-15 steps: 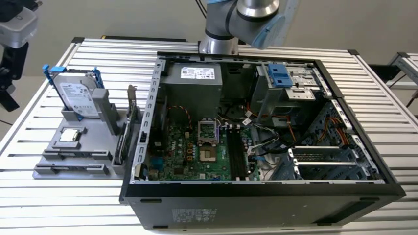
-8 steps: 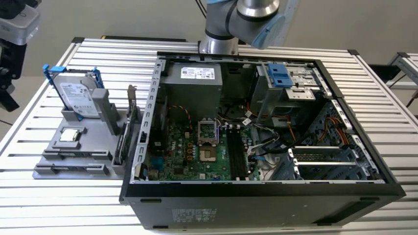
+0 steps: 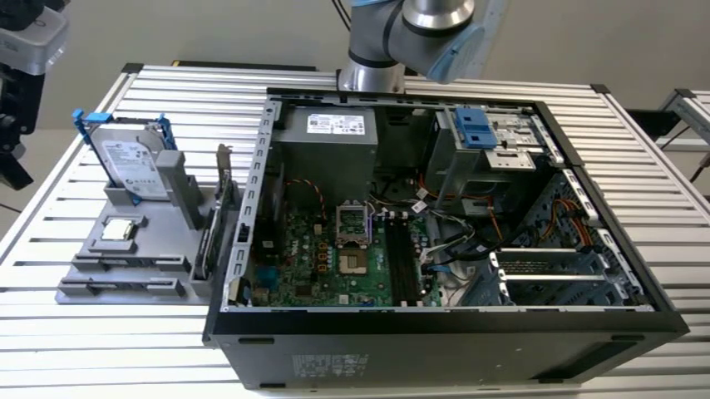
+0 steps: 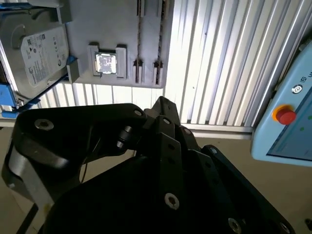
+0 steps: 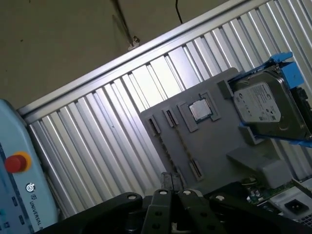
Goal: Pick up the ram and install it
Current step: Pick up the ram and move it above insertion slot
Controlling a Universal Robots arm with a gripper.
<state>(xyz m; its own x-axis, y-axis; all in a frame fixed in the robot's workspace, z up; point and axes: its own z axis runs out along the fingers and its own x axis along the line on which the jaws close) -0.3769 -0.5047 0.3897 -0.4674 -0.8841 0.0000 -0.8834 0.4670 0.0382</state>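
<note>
- My claw has its fingertips pressed together; in the second wrist view the black links meet in a single tip.
- The ram is, I think, the thin dark line standing on edge in one long slot of the flat grey slotted holder, though it is too thin for me to be sure. It lies well apart from my claw.
- On that holder, beside the slots, sits a square silver processor chip. Past the chip, a boxy silver hard drive in a blue frame stands tilted.
- The holder rests on a ribbed aluminium table.
- In the exterior view, a green expansion card with a metal bracket stands upright between the holder and the black open computer case.
- My silver and blue arm rises behind the case.
- A light blue pendant with a red button lies near the table's edge.
</note>
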